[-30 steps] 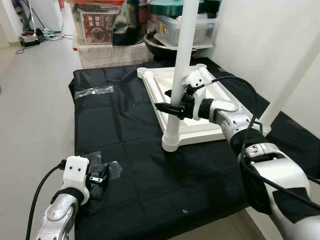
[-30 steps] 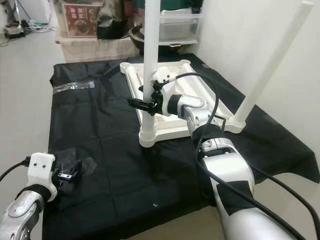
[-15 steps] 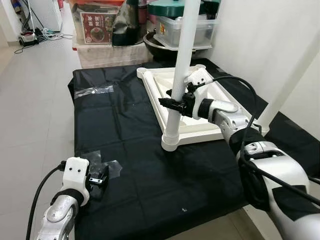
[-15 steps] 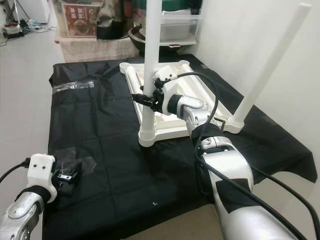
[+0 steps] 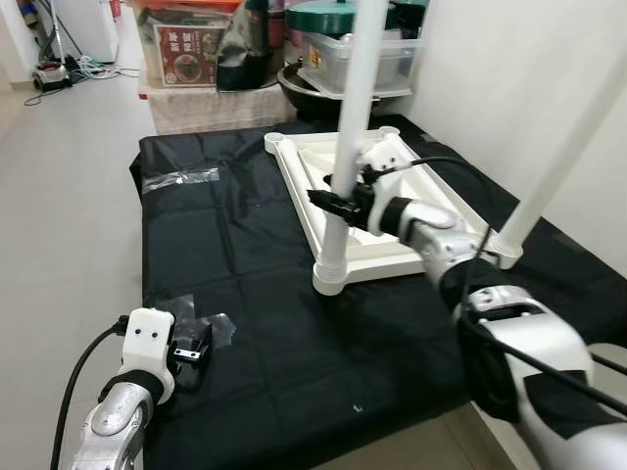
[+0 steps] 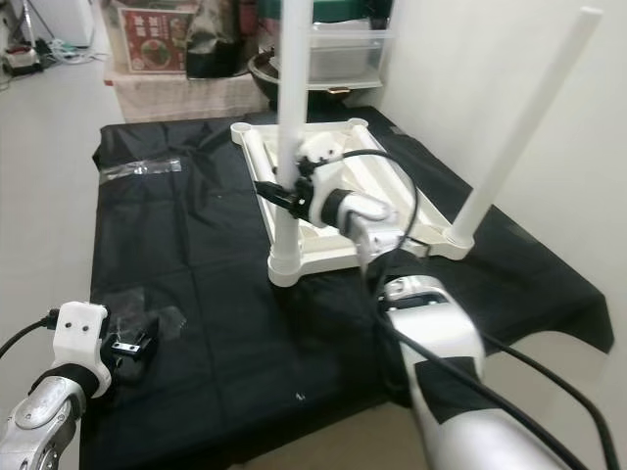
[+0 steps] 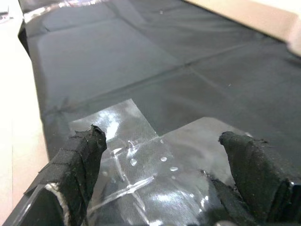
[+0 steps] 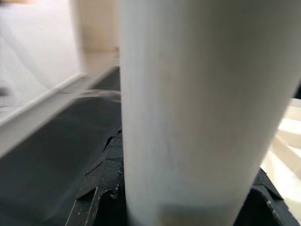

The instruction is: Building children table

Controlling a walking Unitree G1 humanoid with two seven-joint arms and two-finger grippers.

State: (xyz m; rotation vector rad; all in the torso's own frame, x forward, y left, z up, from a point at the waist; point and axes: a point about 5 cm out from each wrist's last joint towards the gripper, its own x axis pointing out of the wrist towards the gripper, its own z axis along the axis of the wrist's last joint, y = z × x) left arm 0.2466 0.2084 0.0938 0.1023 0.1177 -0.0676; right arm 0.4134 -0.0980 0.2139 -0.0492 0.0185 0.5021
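Right end effector [image 5: 333, 203] around table leg [image 5: 345, 147]

Your count on the black sheet:
You have one white tabletop [image 5: 338, 211] lying flat, two white legs [image 5: 345, 166] [image 6: 509, 147] standing in it, and two tape patches [image 5: 181, 178] [image 5: 217, 331].

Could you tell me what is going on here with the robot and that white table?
The right gripper is clamped on an upright white leg standing in a corner of the upside-down white tabletop, which lies on a black sheet. Another leg stands at the near right corner. The left gripper hovers open over taped sheet.
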